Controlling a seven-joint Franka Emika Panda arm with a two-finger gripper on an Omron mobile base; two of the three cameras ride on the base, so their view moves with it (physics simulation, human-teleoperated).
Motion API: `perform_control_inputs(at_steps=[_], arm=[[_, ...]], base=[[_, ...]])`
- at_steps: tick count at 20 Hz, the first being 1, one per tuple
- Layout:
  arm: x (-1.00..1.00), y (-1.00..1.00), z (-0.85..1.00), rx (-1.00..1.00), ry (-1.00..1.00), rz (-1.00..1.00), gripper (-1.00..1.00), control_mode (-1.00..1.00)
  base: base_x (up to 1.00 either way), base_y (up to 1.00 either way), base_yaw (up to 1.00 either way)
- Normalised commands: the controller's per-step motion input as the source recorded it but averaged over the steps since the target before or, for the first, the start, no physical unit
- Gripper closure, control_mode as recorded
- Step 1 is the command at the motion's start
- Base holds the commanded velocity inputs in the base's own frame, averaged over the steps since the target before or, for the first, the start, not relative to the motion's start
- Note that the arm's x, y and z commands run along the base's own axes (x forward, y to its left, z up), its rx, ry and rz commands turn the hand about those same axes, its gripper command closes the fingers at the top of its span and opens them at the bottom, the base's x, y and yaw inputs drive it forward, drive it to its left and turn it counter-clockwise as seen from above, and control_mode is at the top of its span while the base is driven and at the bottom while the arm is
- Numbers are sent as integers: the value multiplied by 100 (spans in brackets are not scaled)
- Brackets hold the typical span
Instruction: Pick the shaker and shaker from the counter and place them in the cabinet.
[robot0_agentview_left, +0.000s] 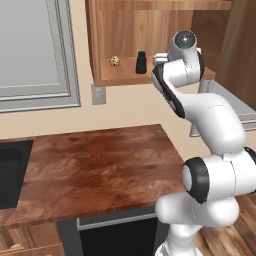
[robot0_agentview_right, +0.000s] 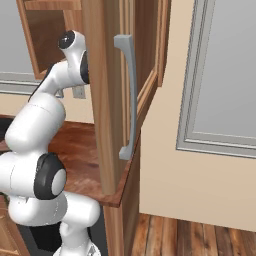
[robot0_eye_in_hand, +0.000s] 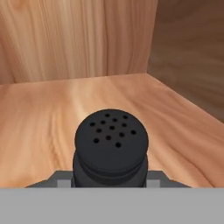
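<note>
Gripper (robot0_eye_in_hand: 110, 181): closed on a black shaker (robot0_eye_in_hand: 111, 146), clamped low on its body; the finger tips showed on either side of the shaker at the bottom of the hand view.
Held shaker: upright between the jaws, its perforated rounded top facing the hand camera; whether its base touched the shelf could not be told.
Hand in the left base view: concealed behind the arm's wrist (robot0_agentview_left: 181, 70), reaching into the cabinet (robot0_agentview_left: 125, 30).
Cabinet contents: beneath and beyond the gripper lay the plain wooden shelf (robot0_eye_in_hand: 52, 113), with the rear wall ahead and a darker side wall to the gripper's right.
Second shaker (robot0_agentview_left: 141, 62): stood upright on the same shelf, just to the gripper's left, apart from the arm.
Speckled ball (robot0_agentview_left: 115, 61): small, tan, on the shelf further to the left, beyond the second shaker.
Right base view: the open cabinet door (robot0_agentview_right: 107, 95) with its grey handle (robot0_agentview_right: 129, 95) blocked the interior; the arm passed behind the door edge.
Counter (robot0_agentview_left: 95, 167): brown surface well below the gripper; a dark sink (robot0_agentview_left: 12, 172) cut off at its left edge.
</note>
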Motion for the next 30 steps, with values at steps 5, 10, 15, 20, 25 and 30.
perform_control_inputs(at_steps=[5,10,15,20,25,30], arm=[[48,-8,-16,-1,0,0,100,-100],[43,-6,-19,-1,0,0,100,-100],[26,0,-17,0,0,0,-100,-100],[6,0,-11,0,0,0,-100,-100],[-4,0,-2,0,0,0,-100,-100],[-35,0,0,0,-4,0,-100,-100]], base=[[0,0,0],[0,0,0],[0,0,0],[0,0,0],[0,0,0],[0,0,0]])
